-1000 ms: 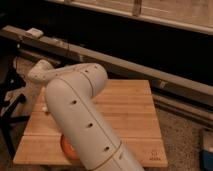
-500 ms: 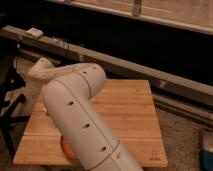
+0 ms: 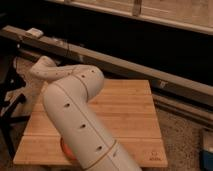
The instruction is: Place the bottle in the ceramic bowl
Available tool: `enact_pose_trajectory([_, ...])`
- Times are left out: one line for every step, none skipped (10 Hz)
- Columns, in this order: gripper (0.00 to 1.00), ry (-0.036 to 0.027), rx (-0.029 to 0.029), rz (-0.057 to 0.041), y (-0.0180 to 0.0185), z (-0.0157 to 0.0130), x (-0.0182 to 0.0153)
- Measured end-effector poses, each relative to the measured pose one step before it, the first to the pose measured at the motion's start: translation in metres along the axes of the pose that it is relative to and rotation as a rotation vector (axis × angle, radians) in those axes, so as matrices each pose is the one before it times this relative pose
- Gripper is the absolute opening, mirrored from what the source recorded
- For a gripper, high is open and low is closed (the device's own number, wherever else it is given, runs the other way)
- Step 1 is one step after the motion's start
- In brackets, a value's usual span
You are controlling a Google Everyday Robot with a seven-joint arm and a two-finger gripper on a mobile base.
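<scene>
Dark stand legs [image 3: 9, 112] left; smooth cream arm [image 3: 75, 115] bent over planked wooden table [image 3: 125, 115]; gripper hidden behind arm, grip cannot be told; glazed orange ceramic bowl [image 3: 66, 149] sliver at arm's lower edge; bottle unseen; long grey rail [image 3: 150, 70] behind; speckled floor [image 3: 185, 135] right.

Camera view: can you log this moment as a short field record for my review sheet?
arm: white arm rises from the near edge over the table, bent left at the elbow
pincer: not in view, hidden behind the arm
ceramic bowl: orange sliver at the arm's left edge, near the table's front
bottle: not visible
table: wooden table
</scene>
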Motion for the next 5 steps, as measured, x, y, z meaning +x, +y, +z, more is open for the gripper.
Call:
enact_pose_trajectory([0.65,-0.00730,-0.00919,0.01227,0.00045,0.00030,-0.00930])
enact_pose_trajectory([0.65,-0.01071,-0.00476,0.00671,0.00144,-0.00208,-0.00793])
enact_pose_trajectory([0.65,-0.01357,-0.00382,0.00509,0.00047,-0.00326,-0.00763])
enact_pose_trajectory([0.65,-0.00860,-0.00091,0.00452,-0.00164,-0.00157,-0.00465])
enact_pose_trajectory([0.65,-0.00930,-0.00209,0.00462,-0.00168,-0.00253,-0.00380])
